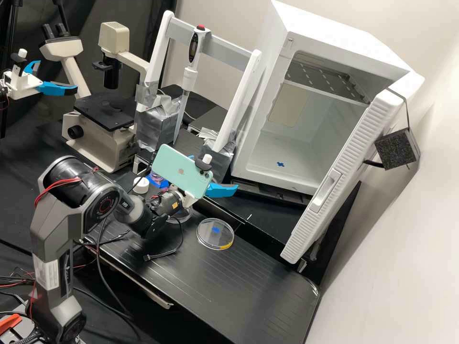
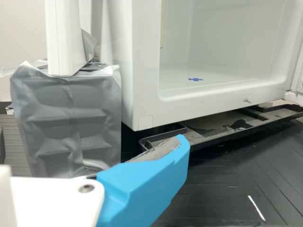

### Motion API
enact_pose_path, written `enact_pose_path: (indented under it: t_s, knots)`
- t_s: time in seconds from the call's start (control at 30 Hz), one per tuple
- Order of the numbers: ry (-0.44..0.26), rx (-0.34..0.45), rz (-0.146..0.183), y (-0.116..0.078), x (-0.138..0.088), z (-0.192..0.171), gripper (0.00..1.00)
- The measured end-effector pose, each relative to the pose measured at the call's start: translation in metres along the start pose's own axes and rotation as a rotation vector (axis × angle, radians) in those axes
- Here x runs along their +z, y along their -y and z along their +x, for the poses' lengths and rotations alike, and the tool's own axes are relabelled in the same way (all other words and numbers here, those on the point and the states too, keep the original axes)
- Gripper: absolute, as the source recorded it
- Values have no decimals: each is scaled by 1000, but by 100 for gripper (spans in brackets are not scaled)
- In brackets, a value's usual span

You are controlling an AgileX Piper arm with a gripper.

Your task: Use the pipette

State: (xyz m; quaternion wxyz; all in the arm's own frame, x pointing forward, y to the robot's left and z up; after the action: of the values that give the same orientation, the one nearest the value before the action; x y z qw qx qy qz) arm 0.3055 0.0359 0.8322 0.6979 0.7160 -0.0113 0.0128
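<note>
The pipette (image 1: 192, 52), white with a red button, stands upright against the crossbar of a white stand (image 1: 224, 48), its long tip pointing down. My gripper (image 1: 222, 190) is well below the pipette and to its right in the high view, beside the stand's right taped foot; its blue fingers are spread open with nothing seen between them. A phone hides part of it. In the wrist view one blue finger of the gripper (image 2: 144, 187) shows before the silver-taped foot (image 2: 71, 118) and the incubator. A round clear dish (image 1: 215, 234) with a blue mark lies on the bench.
The white incubator (image 1: 306, 138) stands with its door open behind and right of the gripper. A microscope (image 1: 103, 129) is left of the stand. Near my arm are a white-capped container (image 1: 141, 185), a blue holder (image 1: 157, 180) and loose cables. Another blue-fingered gripper (image 1: 55, 87) is at the far left.
</note>
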Motion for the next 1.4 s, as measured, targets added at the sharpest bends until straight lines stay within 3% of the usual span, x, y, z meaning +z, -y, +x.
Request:
enact_pose_path:
  t_s: [0.47,0.87,1.03,1.4]
  knots:
    - [-30,13,3,-6,-8,-16,100]
    - [-350,60,31,-27,-99,-57,100]
    - [-373,43,2,-34,-131,-50,100]
    - [-338,30,-52,-43,-182,-12,100]
